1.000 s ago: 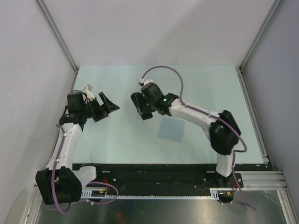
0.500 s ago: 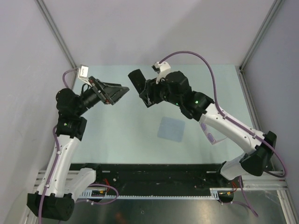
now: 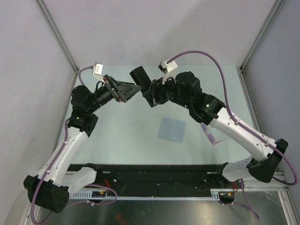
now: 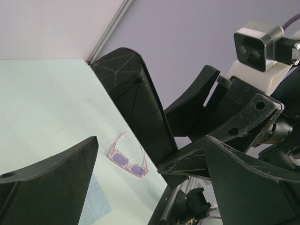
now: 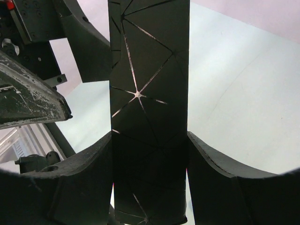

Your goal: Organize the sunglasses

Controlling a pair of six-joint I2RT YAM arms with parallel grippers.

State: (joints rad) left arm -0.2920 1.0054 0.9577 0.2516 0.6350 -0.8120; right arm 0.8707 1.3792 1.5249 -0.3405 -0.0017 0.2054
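Top external view with both wrist views, read left to right. The left arm [image 3: 70, 140] rises from its base at the near left corner and reaches inward over the table [image 3: 117, 140]. The left gripper [image 3: 132, 89] is held well above the surface with its jaws spread wide. The left wrist view shows nothing between its two fingers [image 4: 47, 183]; its tips point at the black case [image 3: 139, 76], and whether they touch it cannot be told.

The case is oblong, with pale scratch lines across its dark face. It stands on end in the air above the far middle of the table. The right gripper [image 5: 150, 140] is clamped on its lower part, with one finger pressed to each long side, as the right wrist view shows.

The pale blue cloth [image 3: 172, 129] lies flat on the table, nearer the arm bases than the two grippers and apart from both.

The sunglasses [image 4: 127, 158] lie on the table just to the right of the cloth. They have a thin pink-white frame and purple lenses, and the temples appear unfolded. Neither gripper touches them. In the top view they are partly hidden beneath the right arm [image 3: 239, 133], which slants from its base at the near right up toward the case.
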